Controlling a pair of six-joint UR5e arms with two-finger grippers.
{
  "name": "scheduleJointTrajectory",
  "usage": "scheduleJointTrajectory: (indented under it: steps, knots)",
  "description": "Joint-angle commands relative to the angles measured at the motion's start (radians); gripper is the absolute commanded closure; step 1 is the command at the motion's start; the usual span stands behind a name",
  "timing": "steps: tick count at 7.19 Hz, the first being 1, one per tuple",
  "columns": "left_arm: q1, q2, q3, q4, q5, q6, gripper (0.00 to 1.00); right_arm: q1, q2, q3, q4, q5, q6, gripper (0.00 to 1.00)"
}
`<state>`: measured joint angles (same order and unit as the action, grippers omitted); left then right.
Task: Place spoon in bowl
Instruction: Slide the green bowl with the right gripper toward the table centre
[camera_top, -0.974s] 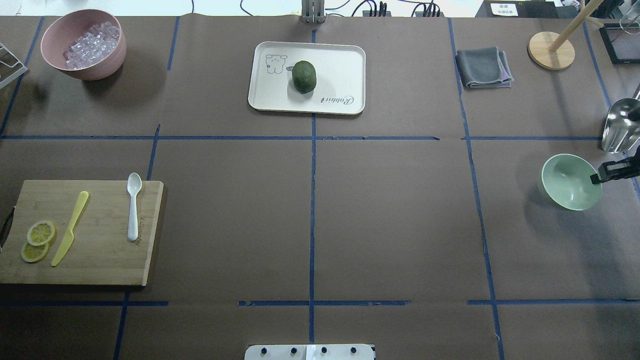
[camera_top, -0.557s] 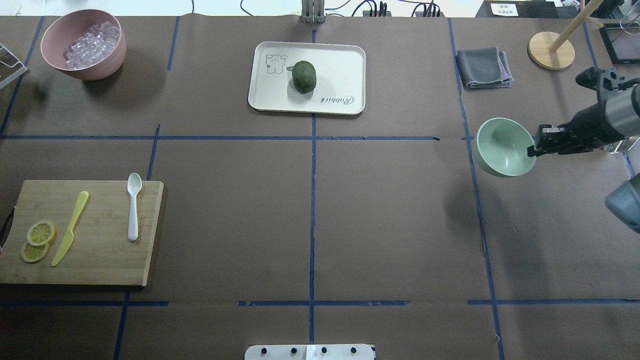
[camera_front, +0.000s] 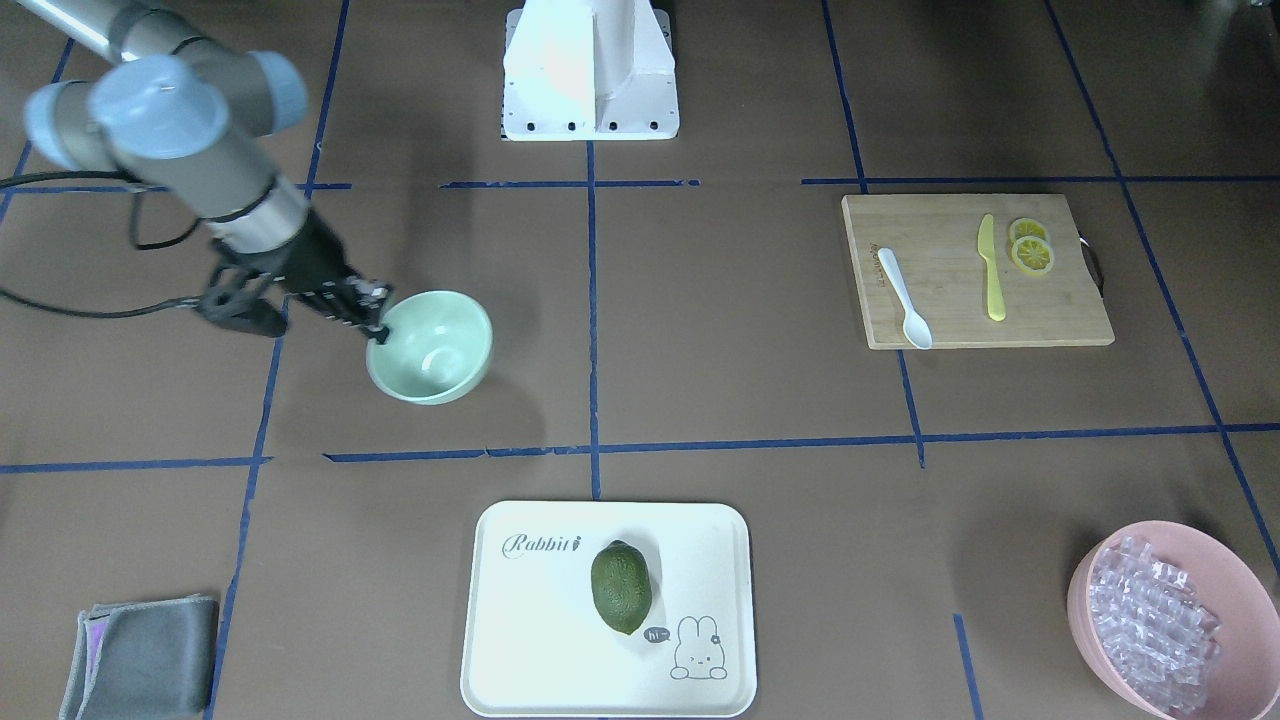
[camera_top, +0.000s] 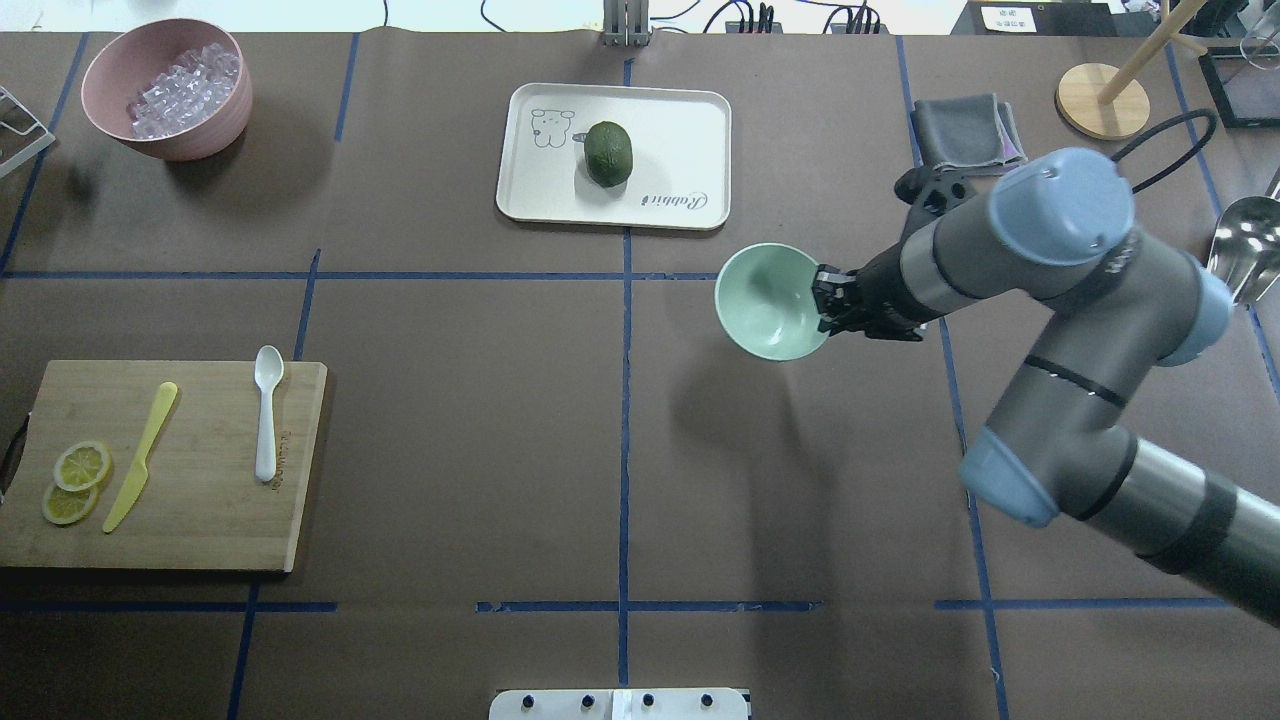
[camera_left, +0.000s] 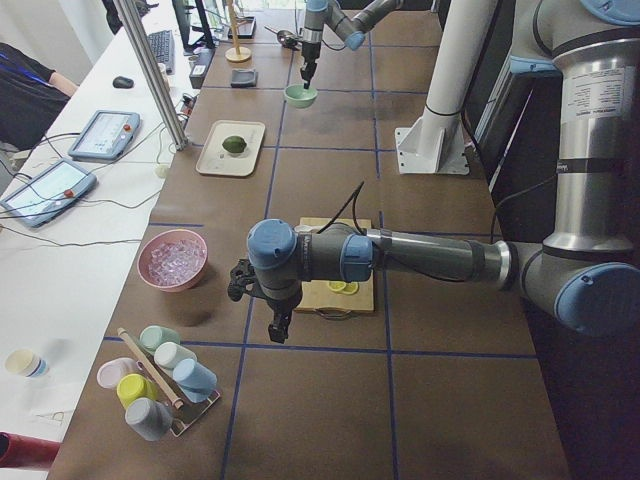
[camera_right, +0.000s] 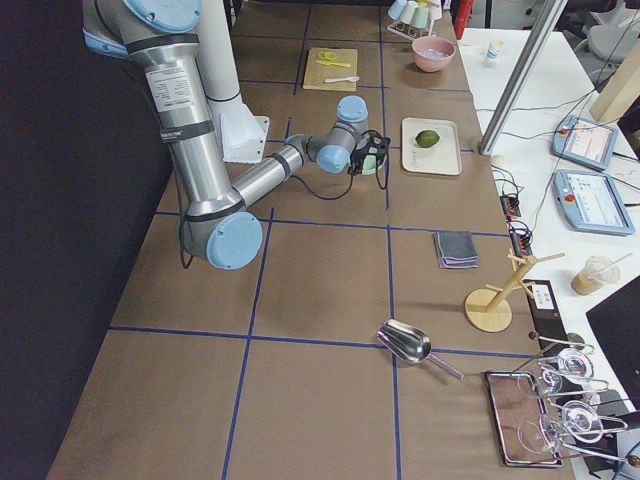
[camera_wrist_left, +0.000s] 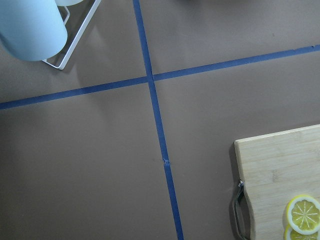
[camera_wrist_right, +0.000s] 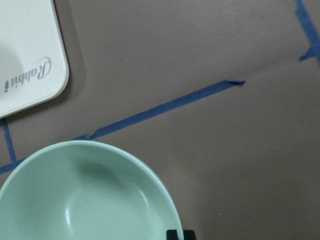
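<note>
Overhead exterior view: the right arm (camera_top: 1060, 250) comes in from the lower right corner, rises to a bent elbow, then runs its forearm toward the middle of the counter (camera_top: 450, 420), the wrist turned steeply down. The right pincer (camera_top: 825, 300) is clamped on the rim of the bowl (camera_top: 765, 300), one finger inside and one outside the wall, on the side of the bowl nearest the arm. The mint-green bowl is mouth up and held clear of the counter, its shadow lying apart from it on the brown paper. It hangs just to the robot's right of the centre tape line, near the corner of the cream tray (camera_top: 680, 130) that carries a dark green fruit (camera_top: 608, 153). The right wrist view shows the same: the bowl's hollow below and the tray's corner beyond it. The spoon (camera_top: 266, 410) lies well apart, across the counter on the robot's left, on the wooden cutting board (camera_top: 200, 500) near its inner edge, scoop pointing away from the robot. A yellow knife (camera_top: 140, 455) and lemon slices (camera_top: 80, 467) lie beside it on the board. In the exterior left view the left arm (camera_left: 420, 255) reaches low and almost straight over that board, its wrist turned down so that the left pincer (camera_left: 278, 325) points at the counter just past the board's handle end. Whether its fingers are apart or together cannot be told, since none of them shows in the left wrist view. A pink bowl (camera_top: 200, 140) of clear pieces stands at the far left corner.
</note>
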<state>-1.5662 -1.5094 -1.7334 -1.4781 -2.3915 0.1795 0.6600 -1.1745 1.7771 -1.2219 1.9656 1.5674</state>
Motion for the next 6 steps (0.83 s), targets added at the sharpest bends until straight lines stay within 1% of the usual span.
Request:
scheduleJointTrajectory:
  steps: [1, 2, 3, 4, 5, 6]
  knots:
    - [0.000, 0.000, 0.000, 0.001, 0.000, 0.000, 0.00, -0.178, 0.174, -0.036, -0.146, -0.170, 0.121, 1.00]
    - [0.000, 0.000, 0.002, 0.001, 0.000, 0.000, 0.00, -0.200, 0.235, -0.086, -0.168, -0.174, 0.131, 1.00]
    - [0.000, 0.000, 0.002, 0.001, 0.000, 0.000, 0.00, -0.209, 0.260, -0.126, -0.172, -0.186, 0.135, 1.00]
    - [0.000, 0.000, 0.002, 0.001, 0.000, 0.000, 0.00, -0.212, 0.257, -0.128, -0.174, -0.189, 0.132, 1.00]
    - [0.002, 0.000, 0.002, 0.002, 0.000, 0.000, 0.00, -0.212, 0.253, -0.128, -0.172, -0.189, 0.126, 0.96]
    - [0.002, 0.000, 0.002, 0.002, 0.000, 0.000, 0.00, -0.212, 0.253, -0.128, -0.172, -0.188, 0.125, 0.76]
